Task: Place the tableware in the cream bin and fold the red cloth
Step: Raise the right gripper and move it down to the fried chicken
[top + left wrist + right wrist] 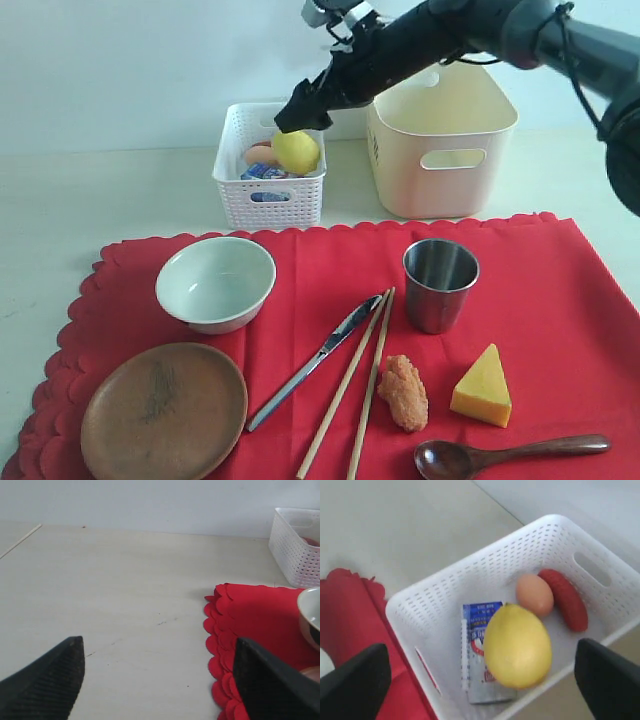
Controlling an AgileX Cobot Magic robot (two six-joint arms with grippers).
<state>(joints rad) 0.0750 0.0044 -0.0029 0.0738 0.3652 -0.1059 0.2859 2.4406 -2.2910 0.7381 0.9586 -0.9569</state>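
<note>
Your right gripper (480, 677) hovers over lemon (517, 645) in white basket (420, 605), fingers spread.
Your left gripper (160, 642): fingers spread too, empty, by red cloth (255, 615).

Recording a large bright red scalloped fabric cloth (540, 290) spreading over the near tabletop. Logging on it, at left, a pale greenish-white round bowl (215, 283) sitting behind a round brown wooden plate (164, 410). Noting a grey metal knife (312, 362) lying left of a pair of wooden chopsticks (337, 400) at centre. Placing a round steel cup (440, 283) behind an orange crumbed fried piece (404, 392) and a yellow cheese wedge (483, 388), with a dark wooden spoon (510, 455) lying nearest. Finding behind the cloth a white perforated plastic basket (268, 195) holding a yellow lemon (296, 152), a pale egg (260, 155) and a small blue-white carton (265, 172), left of a large cream plastic bin (440, 150).
</note>
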